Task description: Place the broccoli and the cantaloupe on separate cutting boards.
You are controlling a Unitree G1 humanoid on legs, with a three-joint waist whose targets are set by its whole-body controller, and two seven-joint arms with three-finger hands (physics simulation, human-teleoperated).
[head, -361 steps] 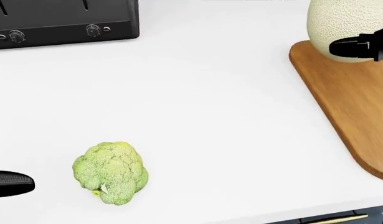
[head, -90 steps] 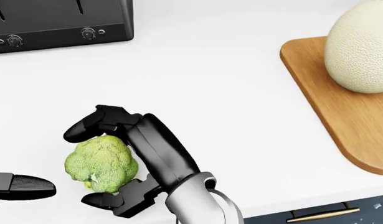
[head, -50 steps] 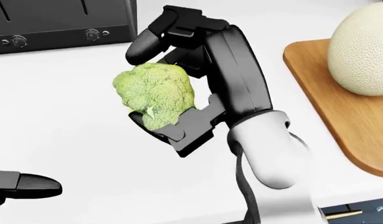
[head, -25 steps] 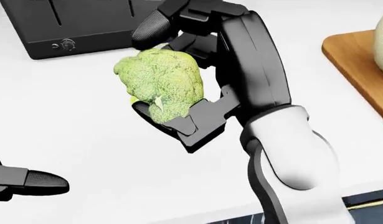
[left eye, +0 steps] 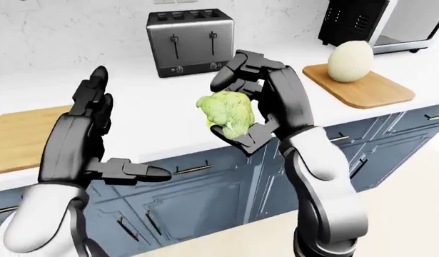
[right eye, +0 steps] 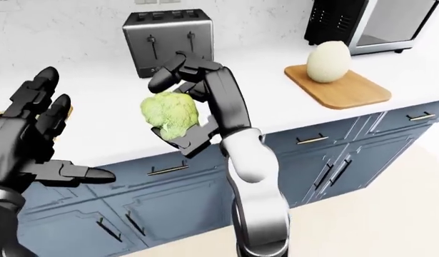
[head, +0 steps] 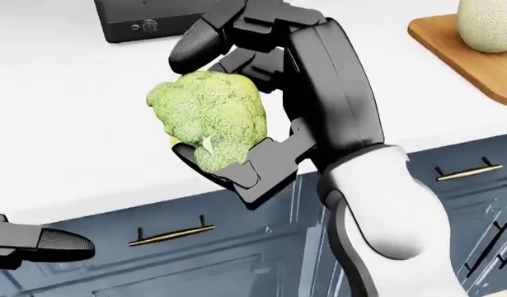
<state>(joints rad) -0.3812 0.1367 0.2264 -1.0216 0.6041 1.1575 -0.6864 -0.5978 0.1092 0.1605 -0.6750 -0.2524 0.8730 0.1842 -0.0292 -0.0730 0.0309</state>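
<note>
My right hand is shut on the green broccoli and holds it in the air above the white counter's near edge. The pale cantaloupe sits on a wooden cutting board at the right of the left-eye view. A second wooden cutting board lies at the left edge of that view, bare, partly behind my left hand. That hand is raised and open, fingers spread, holding nothing.
A silver toaster stands on the white counter behind the broccoli. A dark microwave sits at the top right. Blue cabinet fronts with gold handles run below the counter.
The camera has pulled back and tilted, so the counter edge and cabinets now show. My right hand has lifted the broccoli off the counter and keeps hold of it.
</note>
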